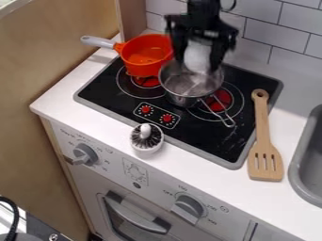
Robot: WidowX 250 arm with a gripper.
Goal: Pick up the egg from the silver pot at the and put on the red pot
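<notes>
At the top of the camera view my black gripper point(198, 59) hangs over the silver pot, with its fingers on both sides of the white egg point(197, 56). The egg is between them, above the pot's back part. The silver pot point(182, 97) stands on the right side of the black stove, its handle pointing to the front right. Beside it at the left, on the back burner, is the red pot point(146, 55), orange-red in colour, with a grey handle to the upper left.
A wooden spatula point(263, 136) lies right of the stove point(189, 124), beside the grey sink point(306, 164). A round brush in a white holder point(146, 145) stands at the stove's front edge. Tiled wall point(270, 30) behind.
</notes>
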